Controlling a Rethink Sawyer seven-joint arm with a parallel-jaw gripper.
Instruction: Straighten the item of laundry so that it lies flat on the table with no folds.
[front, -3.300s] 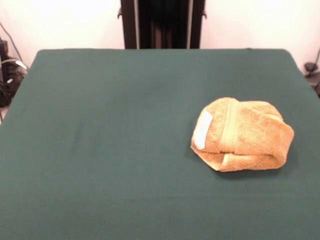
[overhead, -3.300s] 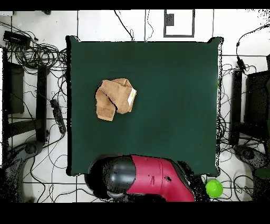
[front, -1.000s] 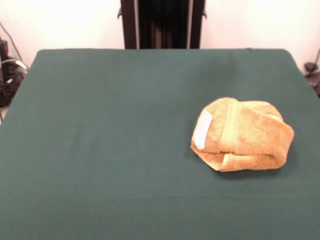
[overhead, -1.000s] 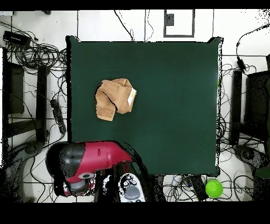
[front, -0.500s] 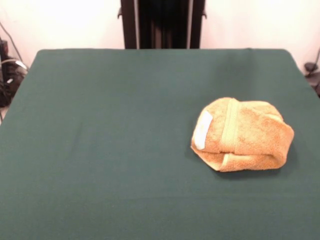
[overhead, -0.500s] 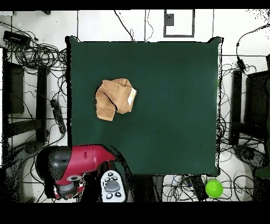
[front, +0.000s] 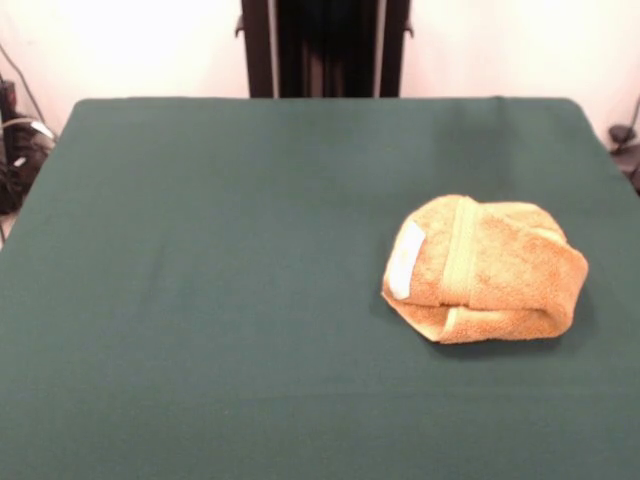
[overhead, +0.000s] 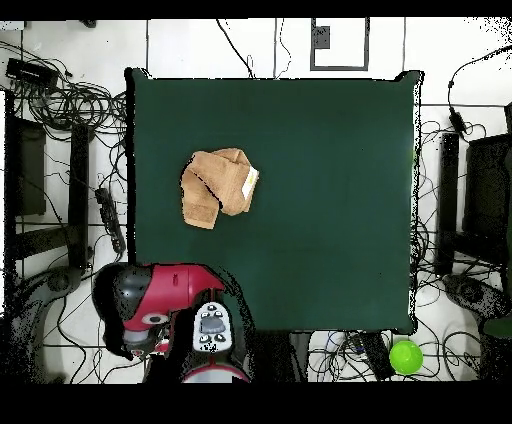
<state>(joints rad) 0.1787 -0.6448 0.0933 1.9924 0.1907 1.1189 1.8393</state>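
Only the arm (overhead: 160, 300) has swung along the worktop's (overhead: 330, 200) near edge; the folded towel (front: 483, 270) lies unmoved, well beyond it toward the far-left. Pincer's opening cannot be told.

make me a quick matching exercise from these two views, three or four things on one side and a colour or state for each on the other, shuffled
Things:
1. towel
2. table
3. label
4. ball

Descriptions:
a. white, on the towel
b. bright green, on the floor off the table
c. golden-orange, bunched in folds
d. covered in dark green cloth

Pairs: 1-c, 2-d, 3-a, 4-b
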